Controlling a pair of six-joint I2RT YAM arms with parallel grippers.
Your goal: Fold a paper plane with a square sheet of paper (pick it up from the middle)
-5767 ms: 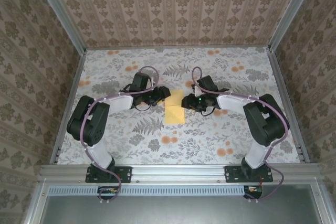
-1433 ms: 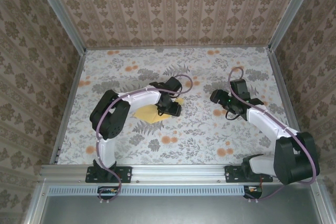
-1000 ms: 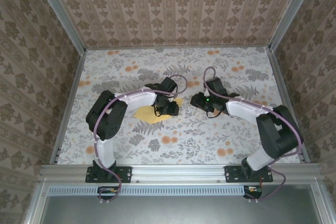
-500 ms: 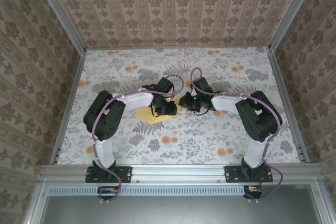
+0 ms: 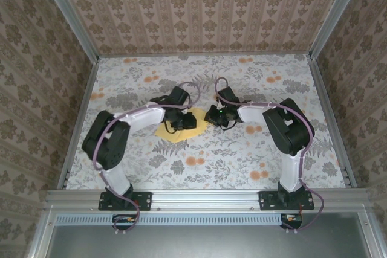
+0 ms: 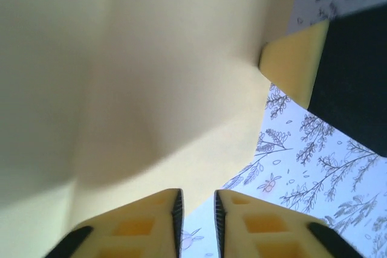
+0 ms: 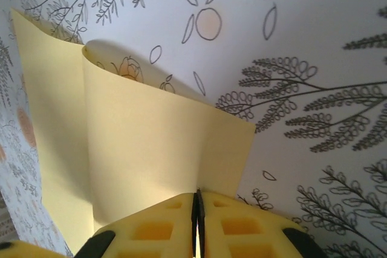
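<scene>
The square sheet of paper (image 5: 169, 132), pale yellow and partly folded, lies at the table's middle between both grippers. My left gripper (image 5: 188, 121) rests over its centre. In the left wrist view the paper (image 6: 151, 77) bulges up close ahead of my left gripper (image 6: 198, 193), whose jaws stand a narrow gap apart with only tablecloth showing between them. My right gripper (image 5: 211, 117) is at the sheet's right corner. In the right wrist view it (image 7: 198, 194) is shut on the paper's (image 7: 145, 161) near edge, and a raised fold runs up from the pinch. Both right fingertips show holding that corner.
A floral tablecloth (image 5: 254, 149) with small orange flower prints (image 5: 195, 161) covers the table. Aluminium rails (image 5: 326, 119) and patterned walls (image 5: 199, 10) close in the left, right and far sides. Both arms reach inward and nearly meet at the centre.
My right arm has swung in from the right to the paper's corner and closed on it. My left gripper has shifted slightly left over the sheet, and the paper has lifted at the right.
</scene>
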